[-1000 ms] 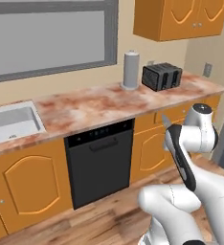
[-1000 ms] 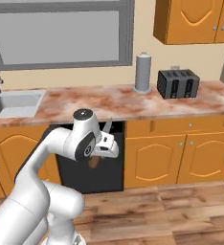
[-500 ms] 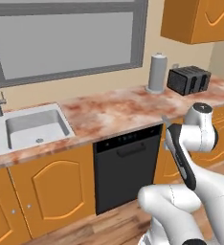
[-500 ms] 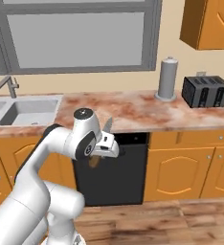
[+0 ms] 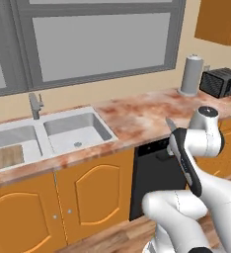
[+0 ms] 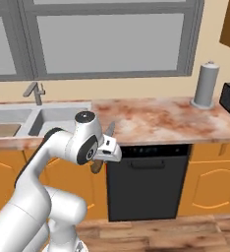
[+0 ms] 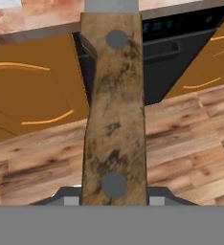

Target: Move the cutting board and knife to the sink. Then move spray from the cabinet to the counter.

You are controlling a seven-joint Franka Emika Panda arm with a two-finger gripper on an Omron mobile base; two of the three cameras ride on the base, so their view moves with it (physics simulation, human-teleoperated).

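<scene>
Knife [image 7: 114,110]: clenched by handle in gripper [image 6: 103,156], blade up, in front of counter [image 6: 151,120] edge, right of sink [image 5: 73,129], above dishwasher [image 6: 146,179]. Cutting board [image 5: 5,157]: lying in left basin of sink. Paper towel roll [image 6: 206,84]: on counter, well right of sink.

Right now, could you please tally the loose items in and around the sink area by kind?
Cutting board, lying in the left sink basin: 1
Knife, held in the end effector: 1
Paper towel roll on the counter: 1
Toaster: 1
Total: 4
</scene>
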